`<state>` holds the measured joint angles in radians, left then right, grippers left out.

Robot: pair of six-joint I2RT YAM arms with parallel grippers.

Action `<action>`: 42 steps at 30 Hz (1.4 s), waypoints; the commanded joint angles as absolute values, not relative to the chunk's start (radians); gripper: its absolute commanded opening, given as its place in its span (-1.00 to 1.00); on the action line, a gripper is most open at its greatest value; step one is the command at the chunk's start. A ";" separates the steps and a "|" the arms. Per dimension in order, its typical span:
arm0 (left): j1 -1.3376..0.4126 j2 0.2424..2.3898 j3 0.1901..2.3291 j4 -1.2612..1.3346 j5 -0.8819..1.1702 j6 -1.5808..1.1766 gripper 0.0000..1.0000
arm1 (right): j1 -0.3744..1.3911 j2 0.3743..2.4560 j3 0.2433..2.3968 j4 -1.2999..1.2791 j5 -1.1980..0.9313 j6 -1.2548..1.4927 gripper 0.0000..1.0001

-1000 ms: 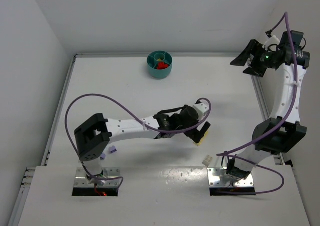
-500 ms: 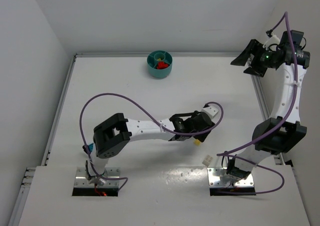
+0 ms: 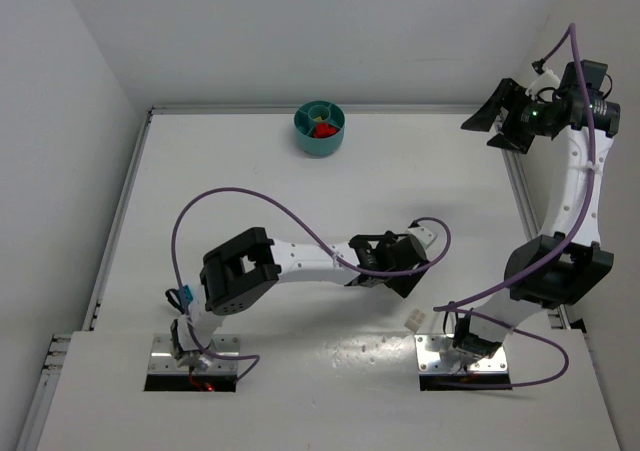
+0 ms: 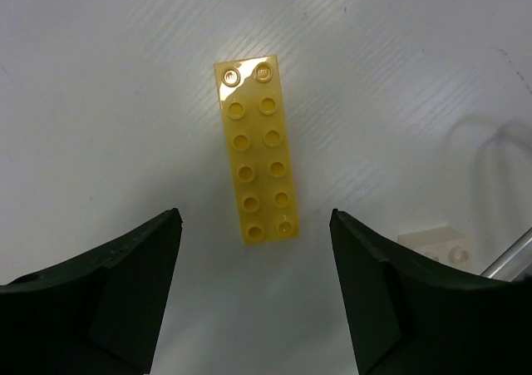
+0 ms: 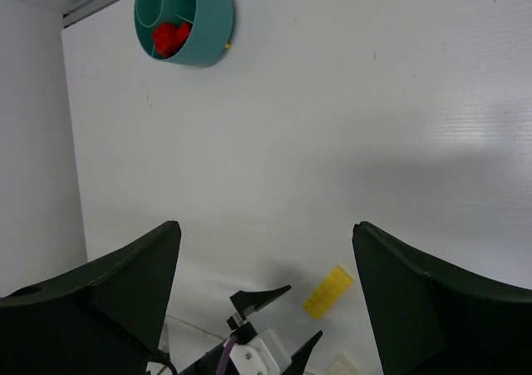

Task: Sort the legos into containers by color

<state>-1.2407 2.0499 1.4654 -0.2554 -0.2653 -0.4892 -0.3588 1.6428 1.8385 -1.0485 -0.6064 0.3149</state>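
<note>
Since a second ago the left arm has folded its elbow in toward the yellow brick (image 4: 256,152), and in the top view the wrist now covers that brick, which showed beside the fingers before. The left gripper (image 4: 253,221) hangs over the brick with its jaws apart. The near end of the brick lies between the two dark fingers (image 4: 125,283), with bare table (image 4: 100,101) showing on both sides, so neither finger touches it. The brick lies flat, studs up, its long side running away from the wrist and slightly tilted. A small white brick (image 4: 436,244) sits just beside the yellow brick, off its near right corner and apart from it. The teal bowl (image 3: 320,143) stands well apart from the yellow brick, at the far edge of the table, with red legos (image 3: 322,129) in one of its compartments. The right gripper (image 5: 264,225) is raised far from the yellow brick, off to the right, with its jaws spread wide and nothing between them. It has not shifted across the frames.
</note>
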 commanded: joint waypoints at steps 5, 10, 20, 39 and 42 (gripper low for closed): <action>-1.256 2.108 1.543 -0.308 -0.238 -0.518 0.49 | -0.365 1.623 1.867 -1.032 -0.624 0.324 0.69; -1.256 2.143 1.563 -0.318 -0.229 -0.518 0.45 | -0.365 1.623 1.858 -1.032 -0.624 0.324 0.69; -1.236 2.189 1.605 -0.377 -0.230 -0.558 0.08 | -0.365 1.623 1.858 -1.032 -0.624 0.324 0.69; -1.120 1.798 1.247 -0.200 -0.215 -0.479 -0.60 | -0.365 1.660 1.799 -1.042 -0.814 0.290 0.69; -1.120 1.675 1.151 -0.140 -0.229 -0.390 -0.60 | -0.353 1.680 1.781 -1.052 -0.870 0.281 0.69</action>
